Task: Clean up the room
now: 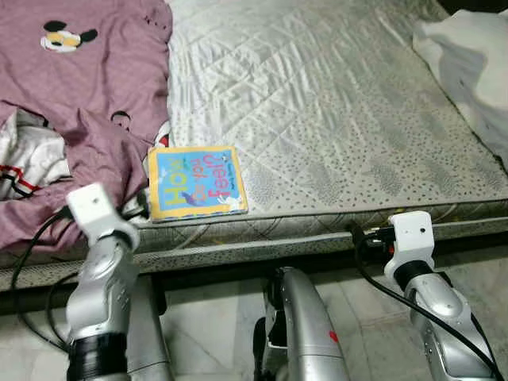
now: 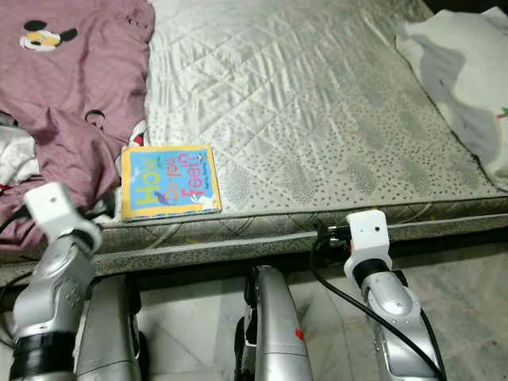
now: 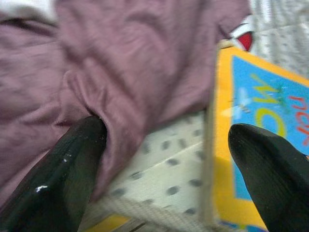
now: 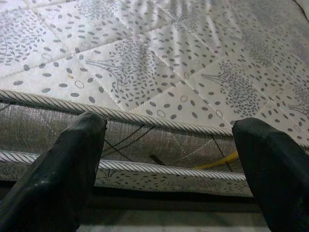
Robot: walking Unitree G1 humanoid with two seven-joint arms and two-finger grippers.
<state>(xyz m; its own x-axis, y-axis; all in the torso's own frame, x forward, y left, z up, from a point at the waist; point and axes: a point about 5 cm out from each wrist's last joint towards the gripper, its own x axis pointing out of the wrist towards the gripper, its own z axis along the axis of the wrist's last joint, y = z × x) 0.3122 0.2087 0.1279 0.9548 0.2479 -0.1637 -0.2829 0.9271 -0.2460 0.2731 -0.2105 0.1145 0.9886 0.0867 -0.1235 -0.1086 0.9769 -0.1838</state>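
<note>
A square children's board book (image 1: 196, 182) with a blue cover and yellow border lies flat near the front edge of the mattress (image 1: 333, 103). A purple blanket (image 1: 87, 87) with a cartoon mouse print is bunched just left of it. My left gripper (image 3: 169, 140) is open at the mattress edge, one finger (image 3: 63, 169) against the purple blanket (image 3: 135, 63) and the other over the book's (image 3: 260, 96) cover. Farther right, my right gripper (image 4: 169, 130) is open and empty, facing the mattress's (image 4: 159, 63) front side.
A white pillow lies at the bed's far right corner. A white garment with red marks (image 1: 24, 155) pokes out of the blanket at the left. Pale tiled floor (image 1: 214, 317) lies between me and the bed.
</note>
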